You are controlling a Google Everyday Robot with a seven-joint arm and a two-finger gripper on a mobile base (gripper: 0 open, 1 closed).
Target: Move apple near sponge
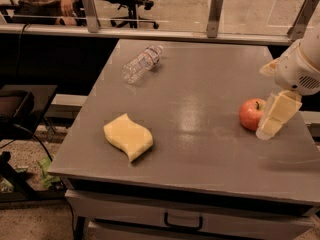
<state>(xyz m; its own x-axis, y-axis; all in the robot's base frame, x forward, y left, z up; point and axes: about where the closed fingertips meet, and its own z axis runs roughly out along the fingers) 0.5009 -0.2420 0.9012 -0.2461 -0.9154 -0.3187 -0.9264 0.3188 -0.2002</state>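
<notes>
Pale-yellow foam sponge (128,136), flat with wavy S-curved edges, lies near the front left of the grey tabletop (200,99), with a clear plastic water bottle (141,64) on its side further back. Well apart from both, near the right edge, sits the small round red apple (251,114), upright, its short dark stem on top and a yellowish blush on its skin. Just beside it on the right hangs the robot's pale-yellow blocky gripper (270,126), down at the apple's level; it is spread wide open, and the fruit does not appear enclosed. The job looks to be at the reaching stage: next the gripper must take hold of the apple, then carry it leftward across the table to the sponge.
</notes>
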